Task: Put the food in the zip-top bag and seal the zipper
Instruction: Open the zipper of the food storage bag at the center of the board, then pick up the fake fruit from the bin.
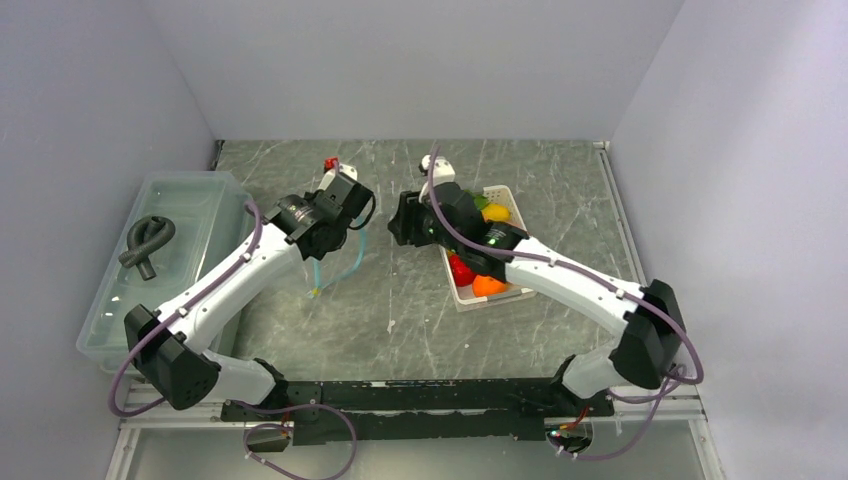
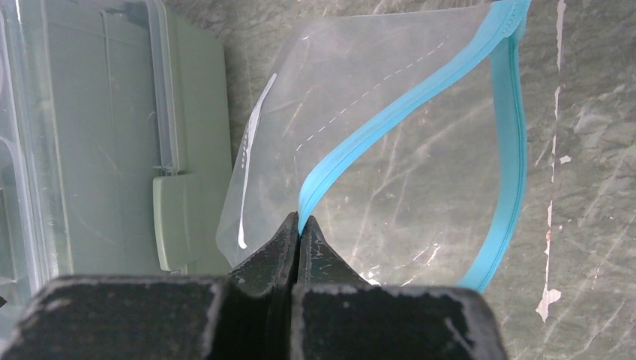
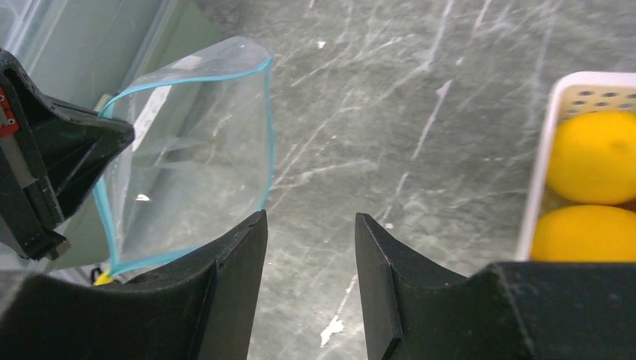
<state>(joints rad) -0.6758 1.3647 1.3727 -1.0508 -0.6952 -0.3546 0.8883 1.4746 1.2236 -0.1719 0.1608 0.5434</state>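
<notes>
The left gripper [image 2: 300, 229] has its fingers pressed together on the thin teal-blue zipper strip [image 2: 397, 112] of the clear, floppy zip-top plastic bag [image 2: 337, 82]. The bag hangs from that single pinch above the grey marbled table [image 3: 420, 112], its mouth bowed open in a loop. The right gripper [image 3: 311, 240] sits between bag and basket with fingers apart and nothing in them.

Risks, as a judgement: one pinch point on limp film may let the mouth sag shut. A dropped fruit's weight could pull the strip out of the pinch. A round fruit that misses the opening would likely roll across the table.

Count: one bag and one white perforated rectangular basket [image 3: 541, 165]. In the basket are two yellow round toy fruits [image 3: 596, 154], one red piece [image 1: 461, 269], one orange piece [image 1: 488, 285] and one green leafy piece [image 1: 480, 201]. More may be hidden under the right arm. None of the food is in the bag
</notes>
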